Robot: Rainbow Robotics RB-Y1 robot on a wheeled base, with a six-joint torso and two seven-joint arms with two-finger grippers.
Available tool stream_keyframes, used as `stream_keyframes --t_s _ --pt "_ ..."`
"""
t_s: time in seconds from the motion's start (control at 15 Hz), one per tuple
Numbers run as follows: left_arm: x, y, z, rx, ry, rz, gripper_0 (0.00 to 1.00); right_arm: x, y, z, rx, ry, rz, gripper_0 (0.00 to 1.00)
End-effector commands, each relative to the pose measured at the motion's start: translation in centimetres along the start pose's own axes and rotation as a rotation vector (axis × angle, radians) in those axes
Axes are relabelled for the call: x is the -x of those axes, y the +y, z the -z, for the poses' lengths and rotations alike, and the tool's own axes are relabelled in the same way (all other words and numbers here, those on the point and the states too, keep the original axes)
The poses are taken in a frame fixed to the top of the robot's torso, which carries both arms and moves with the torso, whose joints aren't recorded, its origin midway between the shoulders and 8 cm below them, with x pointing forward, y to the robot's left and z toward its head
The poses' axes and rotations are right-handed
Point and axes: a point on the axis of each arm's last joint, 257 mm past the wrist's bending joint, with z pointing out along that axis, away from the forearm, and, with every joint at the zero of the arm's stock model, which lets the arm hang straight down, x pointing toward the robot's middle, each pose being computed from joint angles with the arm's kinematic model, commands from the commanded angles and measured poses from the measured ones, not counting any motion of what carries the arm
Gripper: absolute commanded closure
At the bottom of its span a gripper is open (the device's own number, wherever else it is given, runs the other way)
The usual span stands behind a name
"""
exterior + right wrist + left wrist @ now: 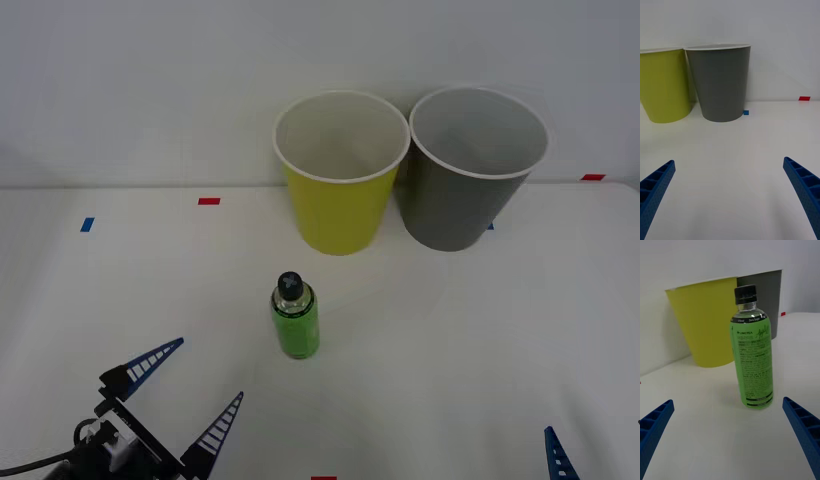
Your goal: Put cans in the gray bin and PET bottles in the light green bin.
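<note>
Left gripper [190, 385] spread near upright PET bottle [751, 356], label legible from wrist

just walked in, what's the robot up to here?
Sorting setup, nothing grabbed yet. The PET bottle stands upright on the table, in front of the light green bin and the gray bin, which stand side by side at the back. The left gripper is open and lined up toward the bottle, not touching it. The right gripper is open, above the table's near right.
</note>
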Motion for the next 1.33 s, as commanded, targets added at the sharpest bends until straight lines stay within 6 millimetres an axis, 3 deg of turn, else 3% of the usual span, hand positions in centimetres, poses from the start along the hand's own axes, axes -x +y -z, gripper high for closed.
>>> stream_keyframes --t_s 0.07,0.73,1.13,1.33 --pt "0.0 -0.9 -1.7 -0.055 -0.020 -0.005 0.00 0.0 0.0 0.0 0.000 0.000 0.000 0.00" --pt "0.2 -1.5 -6.8 -0.124 -0.031 0.040 0.00 0.0 0.0 0.0 0.000 0.000 0.000 0.00" --pt "1.4 -1.8 -9.5 -0.133 -0.053 0.034 0.00 0.0 0.0 0.0 0.000 0.000 0.000 0.00" --pt "2.0 -3.9 -10.7 -0.174 -0.064 0.060 0.00 0.0 0.0 0.0 0.000 0.000 0.000 0.00"
